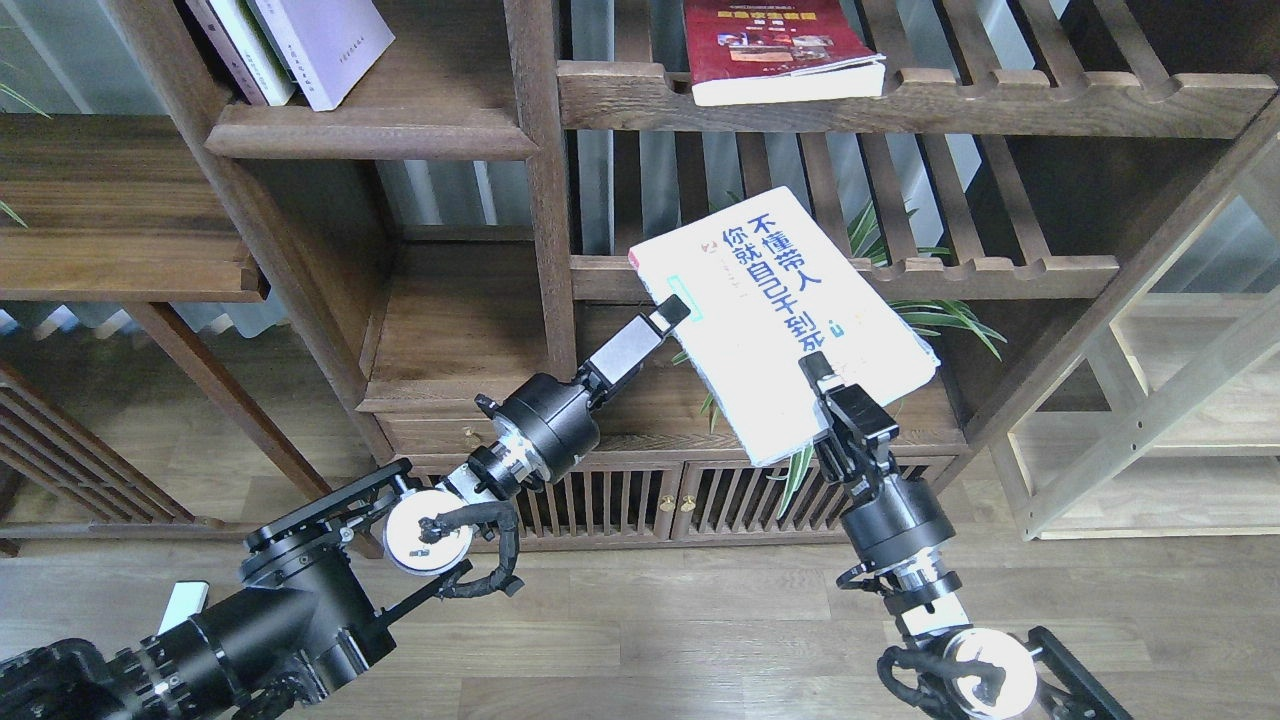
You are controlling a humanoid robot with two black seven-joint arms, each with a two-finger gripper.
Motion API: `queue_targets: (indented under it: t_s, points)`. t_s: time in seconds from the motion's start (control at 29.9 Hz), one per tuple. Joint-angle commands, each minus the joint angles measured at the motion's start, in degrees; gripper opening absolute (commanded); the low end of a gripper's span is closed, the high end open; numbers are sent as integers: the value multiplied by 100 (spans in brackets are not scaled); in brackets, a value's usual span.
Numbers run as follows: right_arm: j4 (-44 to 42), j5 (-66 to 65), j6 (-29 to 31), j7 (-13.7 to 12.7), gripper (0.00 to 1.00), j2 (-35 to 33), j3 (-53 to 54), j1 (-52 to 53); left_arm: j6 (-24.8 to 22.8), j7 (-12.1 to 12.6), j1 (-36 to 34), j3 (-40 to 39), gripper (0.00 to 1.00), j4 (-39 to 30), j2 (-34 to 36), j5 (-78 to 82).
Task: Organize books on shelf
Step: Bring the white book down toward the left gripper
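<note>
My right gripper is shut on the near edge of a large white book with big blue Chinese characters, held tilted in the air in front of the slatted shelves. My left gripper reaches up from the lower left, and its tip overlaps the left edge of that book; its fingers cannot be told apart. The solid dark-brown shelf is at the upper left, bearing a pale lavender-white book and slim leaning books. A dark red book lies flat on a slatted shelf at the top.
A potted plant stands behind the held book on the low cabinet with slatted doors. A thick bookcase post separates the two bays. A pale wooden frame stands at the right. Wooden floor lies below.
</note>
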Motion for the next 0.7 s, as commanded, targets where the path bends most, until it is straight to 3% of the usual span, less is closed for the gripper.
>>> queue_targets:
  t_s: [0.0, 0.67]
  points:
    - [2, -36, 0, 1, 3, 16, 1, -25, 0, -3, 0, -8, 98, 0, 0, 0]
    - [11, -115, 0, -8, 3, 209, -17, -16, 9, 5, -9, 0, 98, 194, 0, 0]
